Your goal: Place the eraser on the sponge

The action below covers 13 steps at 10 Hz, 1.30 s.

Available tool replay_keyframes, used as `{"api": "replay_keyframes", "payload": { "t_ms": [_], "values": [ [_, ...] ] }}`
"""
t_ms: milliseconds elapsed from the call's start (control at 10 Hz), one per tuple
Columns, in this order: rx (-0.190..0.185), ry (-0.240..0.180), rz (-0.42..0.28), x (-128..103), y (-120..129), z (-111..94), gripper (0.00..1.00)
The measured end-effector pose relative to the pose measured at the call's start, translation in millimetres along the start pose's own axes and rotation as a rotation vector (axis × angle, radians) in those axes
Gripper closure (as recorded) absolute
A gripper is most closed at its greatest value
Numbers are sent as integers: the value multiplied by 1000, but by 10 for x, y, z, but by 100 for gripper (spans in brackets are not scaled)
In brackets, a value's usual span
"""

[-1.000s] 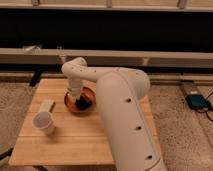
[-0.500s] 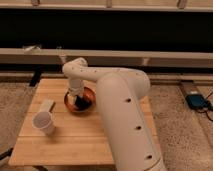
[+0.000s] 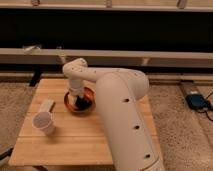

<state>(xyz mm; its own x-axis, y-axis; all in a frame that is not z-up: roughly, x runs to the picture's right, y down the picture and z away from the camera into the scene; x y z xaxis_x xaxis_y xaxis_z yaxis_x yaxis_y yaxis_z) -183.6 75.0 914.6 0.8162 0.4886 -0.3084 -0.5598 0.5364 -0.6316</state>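
One pincer (image 3: pixel 78 99), mine, is hanging low inside the orange bowl (image 3: pixel 90 107); whether it is gripping anything I cannot tell. Something dark beneath it is looking like the eraser (image 3: pixel 83 104). Heading for the sponge (image 3: pixel 46 106), I am risking dragging the bowl or clipping the plastic cup (image 3: pixel 44 122) standing beside it.

A wooden table (image 3: pixel 75 142) stands on a speckled floor (image 3: pixel 185 140). An orange bowl (image 3: pixel 90 106) sits near the table's middle, with the gripper (image 3: pixel 77 100) down in it. A white cup (image 3: pixel 44 122) sits near the table's left edge. A blue box (image 3: pixel 196 101) lies on the floor, far right.
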Motion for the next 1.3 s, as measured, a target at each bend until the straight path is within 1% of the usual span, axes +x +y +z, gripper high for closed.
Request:
{"api": "replay_keyframes", "payload": {
  "t_ms": [800, 1200, 1300],
  "values": [
    [-11, 42, -7, 20, -10, 126, 41],
    [-17, 72, -3, 55, -12, 195, 41],
    [-18, 75, -1, 60, -18, 200, 45]
  ]
}}
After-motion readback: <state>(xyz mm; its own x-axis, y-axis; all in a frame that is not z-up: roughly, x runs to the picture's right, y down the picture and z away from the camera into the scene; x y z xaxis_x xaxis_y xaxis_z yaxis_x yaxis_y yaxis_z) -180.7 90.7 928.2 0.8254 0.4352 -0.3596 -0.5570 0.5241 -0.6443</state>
